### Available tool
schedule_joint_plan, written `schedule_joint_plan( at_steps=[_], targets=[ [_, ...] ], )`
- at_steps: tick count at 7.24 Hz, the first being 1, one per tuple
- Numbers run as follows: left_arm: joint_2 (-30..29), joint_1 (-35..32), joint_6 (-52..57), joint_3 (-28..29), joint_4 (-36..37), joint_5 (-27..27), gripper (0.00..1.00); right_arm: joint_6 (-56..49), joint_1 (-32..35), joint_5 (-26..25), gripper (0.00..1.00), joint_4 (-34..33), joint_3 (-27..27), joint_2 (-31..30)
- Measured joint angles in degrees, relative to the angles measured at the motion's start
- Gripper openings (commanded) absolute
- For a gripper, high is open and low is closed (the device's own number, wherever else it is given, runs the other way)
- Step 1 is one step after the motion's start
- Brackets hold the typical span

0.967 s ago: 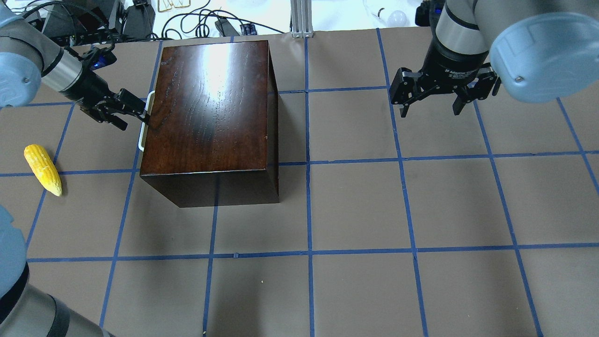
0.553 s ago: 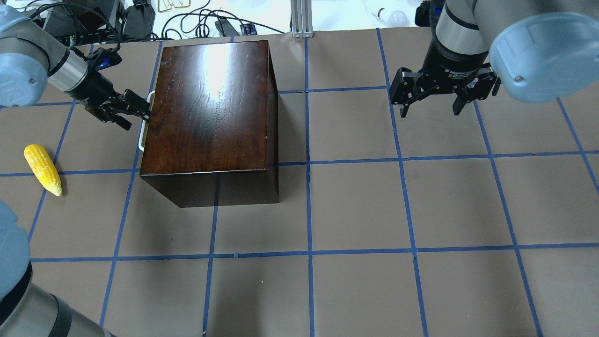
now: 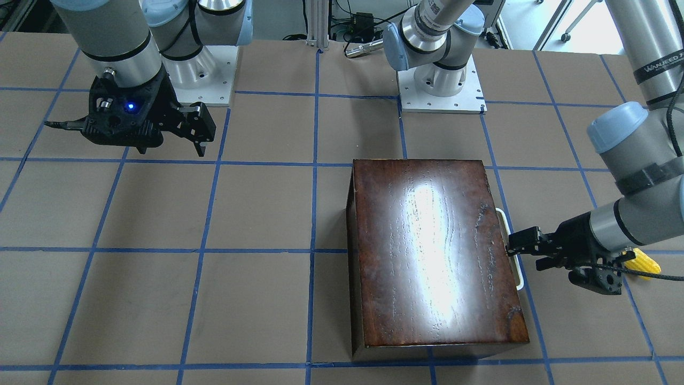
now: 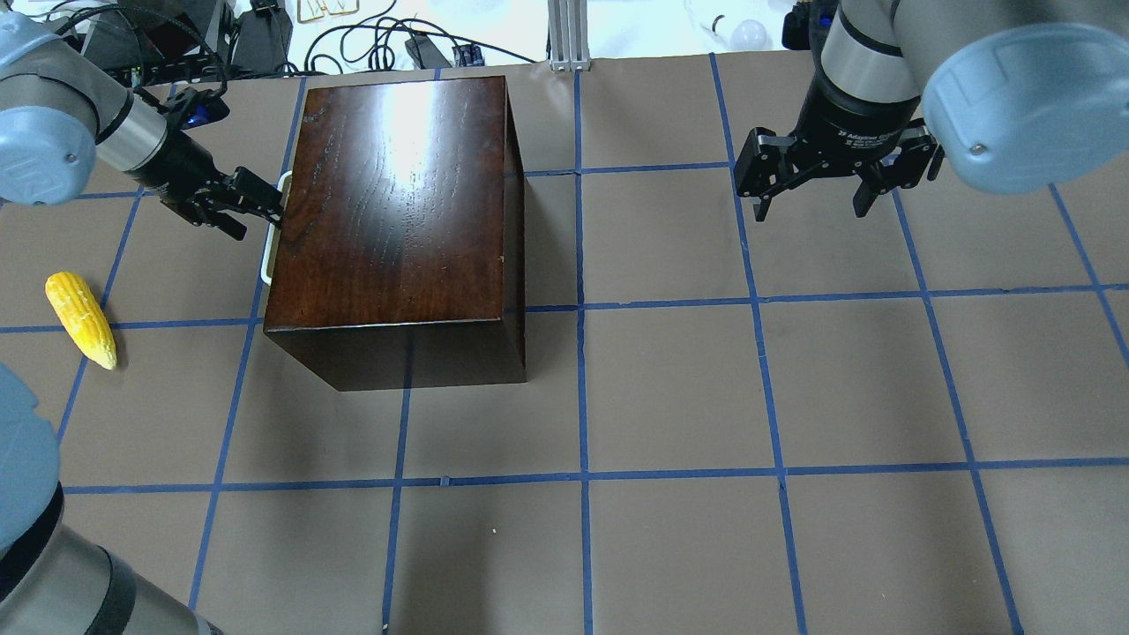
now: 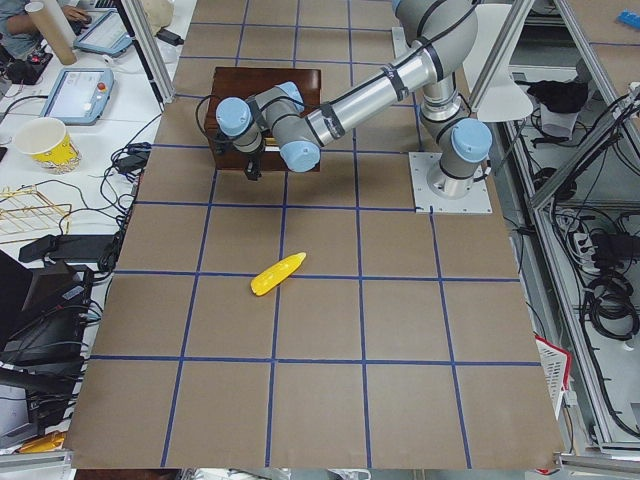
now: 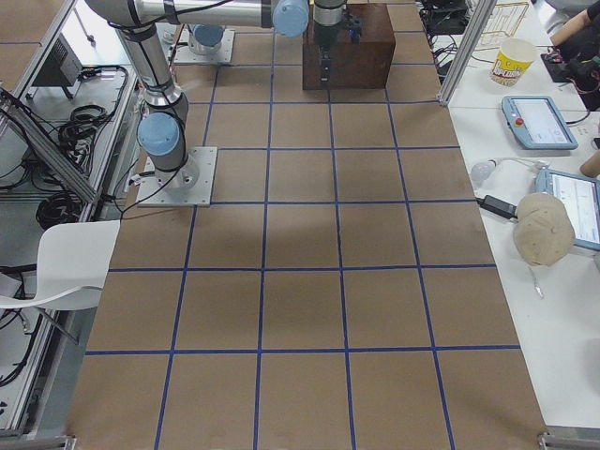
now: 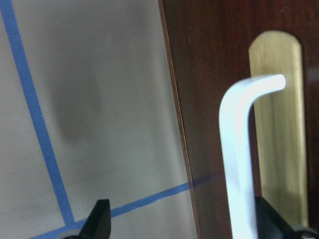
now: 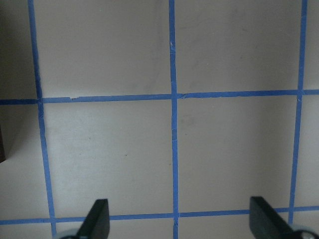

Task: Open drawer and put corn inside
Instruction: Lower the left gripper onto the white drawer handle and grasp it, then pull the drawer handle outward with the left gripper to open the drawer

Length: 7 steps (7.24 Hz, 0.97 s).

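The glossy dark-brown box (image 4: 397, 212) stands at the back left of the table. Its drawer is shut; only the dark front panel (image 7: 209, 99) and white loop handle (image 4: 272, 231) show, also in the front-facing view (image 3: 511, 251). My left gripper (image 4: 256, 219) is open at the handle. In the left wrist view the handle (image 7: 237, 164) lies between the fingertips, close to the right fingertip (image 7: 271, 221). The yellow corn (image 4: 81, 317) lies on the table left of the box, apart from both grippers. My right gripper (image 4: 810, 207) is open and empty above the table's back right.
The table is brown with blue tape grid lines (image 4: 582, 353). Cables and gear (image 4: 379, 40) lie beyond the far edge. The arm bases (image 3: 441, 91) stand at the robot's side of the table.
My left gripper has shifted a little closer to the handle and farther back. The box, the corn and the right arm have not moved.
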Motion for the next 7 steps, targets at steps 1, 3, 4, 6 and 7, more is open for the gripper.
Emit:
schedule_joint_plan(
  at_steps=[1,3,4,6,7],
  targets=[
    [-0.2,0.2,0.4,0.1,0.2,0.0,1.00,0.0,0.0,0.0,1.00,0.0,0.0,0.0],
    [-0.3,0.4,1.1,0.4,0.3,0.0,1.00,0.0,0.0,0.0,1.00,0.0,0.0,-0.1],
    [-0.3,0.6,2.1,0.5,0.3,0.1,1.00,0.0,0.0,0.0,1.00,0.0,0.0,-0.1],
    [-0.3,1.6,4.3,0.7,0.2,0.1,1.00,0.0,0.0,0.0,1.00,0.0,0.0,0.0],
    [-0.3,2.2,5.6,0.7,0.2,0.2,1.00,0.0,0.0,0.0,1.00,0.0,0.0,-0.1]
  ],
)
